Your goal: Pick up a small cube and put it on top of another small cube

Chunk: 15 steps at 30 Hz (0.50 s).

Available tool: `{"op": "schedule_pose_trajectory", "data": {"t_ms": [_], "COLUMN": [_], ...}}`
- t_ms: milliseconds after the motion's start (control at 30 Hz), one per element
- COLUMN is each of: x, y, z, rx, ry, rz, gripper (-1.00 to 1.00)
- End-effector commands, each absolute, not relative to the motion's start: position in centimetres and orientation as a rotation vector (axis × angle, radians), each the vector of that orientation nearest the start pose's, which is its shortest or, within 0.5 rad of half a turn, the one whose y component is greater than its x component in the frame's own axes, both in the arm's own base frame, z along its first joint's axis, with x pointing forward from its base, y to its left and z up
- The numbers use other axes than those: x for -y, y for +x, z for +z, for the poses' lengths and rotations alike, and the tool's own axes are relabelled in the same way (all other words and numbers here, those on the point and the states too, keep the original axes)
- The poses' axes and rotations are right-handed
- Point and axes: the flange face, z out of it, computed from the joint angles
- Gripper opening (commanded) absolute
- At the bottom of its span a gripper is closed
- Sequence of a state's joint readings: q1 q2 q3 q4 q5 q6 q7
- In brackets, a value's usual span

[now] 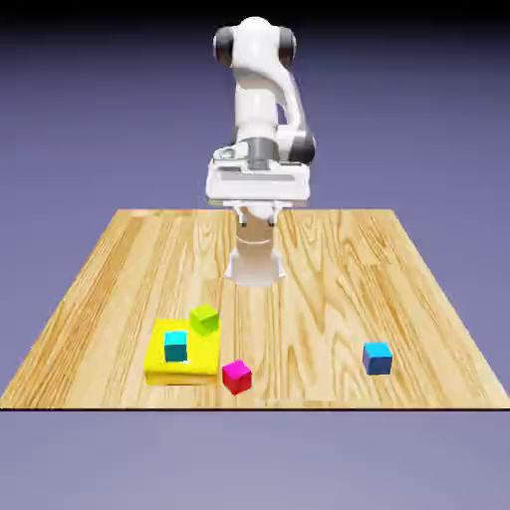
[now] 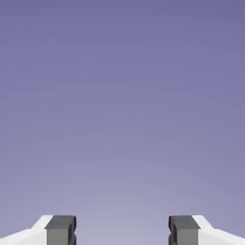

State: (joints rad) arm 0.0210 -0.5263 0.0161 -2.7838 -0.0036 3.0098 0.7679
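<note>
Fingers [image 2: 122, 232]: spread wide, nothing between, backdrop only ahead.
Blue cube [image 1: 377, 358]: on worktop [image 1: 329, 289], 4 o'clock side, well apart from others.
Magenta cube [image 1: 236, 377]: beside yellow block [image 1: 159, 361].

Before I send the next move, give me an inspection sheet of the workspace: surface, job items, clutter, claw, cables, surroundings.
Surface: wooden table, flat, light planks.
Job's things: blue cube alone on the bare wood toward the exterior view's right, untouched. Magenta cube near the front edge, just off the yellow block's corner.
Clutter: flat yellow block at the exterior view's left front; teal cube sits on it; lime cube at its back corner, slightly turned.
Claw: claw open and empty; in the hand view only backdrop shows between its tips. It hangs at the table's far end, away from all cubes.
Cables: nothing seen.
Surroundings: plain blue-violet backdrop, nothing else seen.
</note>
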Motion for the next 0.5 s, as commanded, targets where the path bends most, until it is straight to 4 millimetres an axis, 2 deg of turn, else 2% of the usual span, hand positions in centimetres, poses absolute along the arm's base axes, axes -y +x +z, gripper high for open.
{"op": "schedule_pose_trajectory", "data": {"t_ms": [0,233,467], "x": [-2.4,-9.4,-17.2], "y": [40.7,44.9,46.6], "z": [44.3,38.2,30.9], "rx": [-0.961,-1.005,-1.052], "ry": [-2.537,-2.691,-2.829], "rz": [-0.934,-0.59,-0.244], "gripper": [0.0,0.0,0.0]}}
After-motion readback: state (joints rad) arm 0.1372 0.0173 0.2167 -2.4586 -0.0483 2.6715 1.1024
